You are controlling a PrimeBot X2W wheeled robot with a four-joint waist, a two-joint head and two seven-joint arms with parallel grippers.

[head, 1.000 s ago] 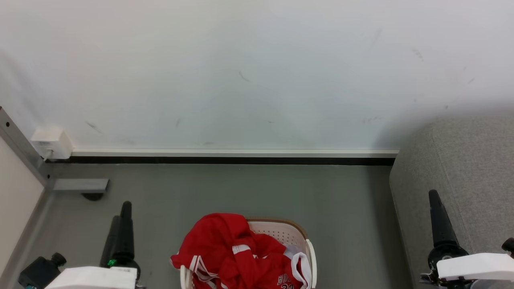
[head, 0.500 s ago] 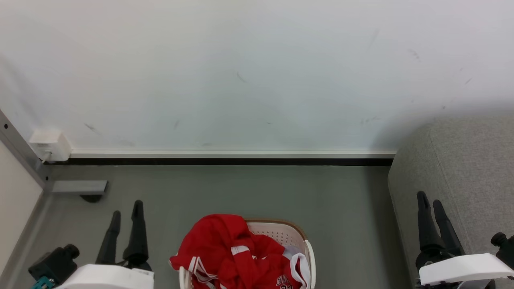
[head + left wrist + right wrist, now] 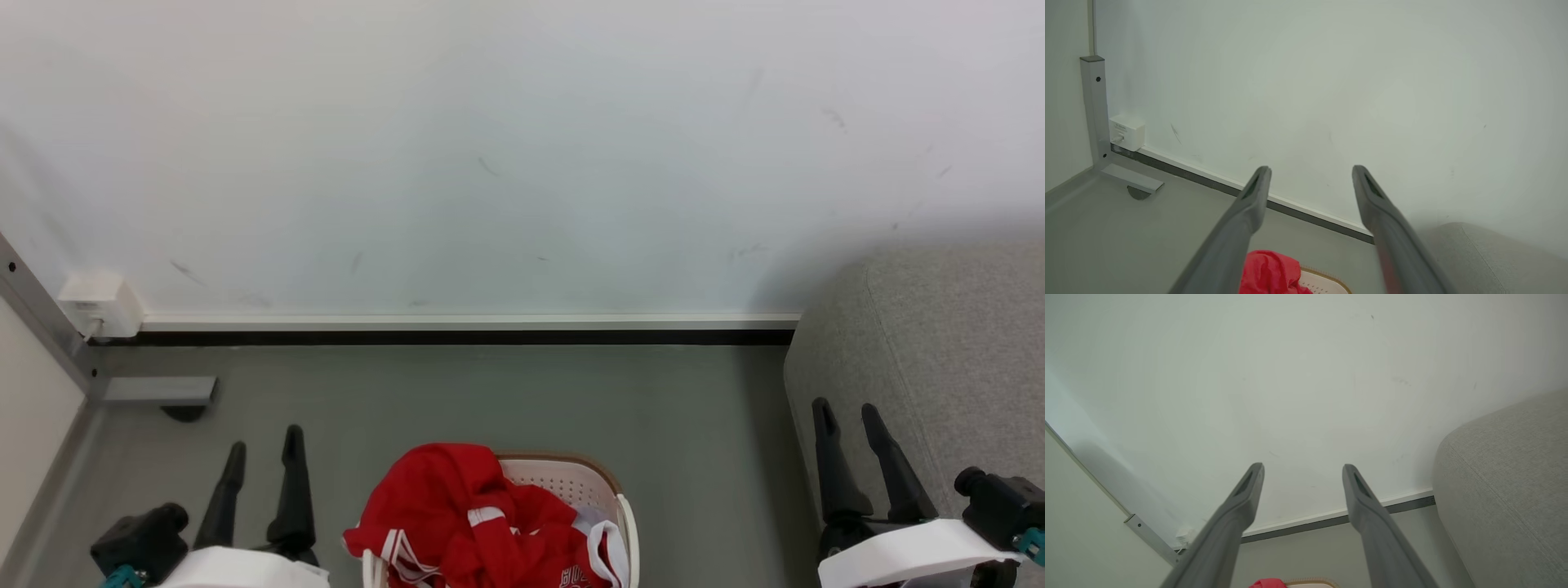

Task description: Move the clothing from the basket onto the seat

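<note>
While left gripper (image 3: 264, 439) and right gripper (image 3: 845, 407) are hovering spread, one basket (image 3: 571, 482) is holding clothing (image 3: 441, 506), white-trimmed in head view, left of one seat (image 3: 947, 343).

A dark print is seen on the red clothing (image 3: 465, 523) in the basket (image 3: 571, 478), at six o'clock in the head view. It is cut by the picture's edge, and only what seems "BU" can be made out. Small marking on the wall box (image 3: 1126, 132) cannot be read.
</note>
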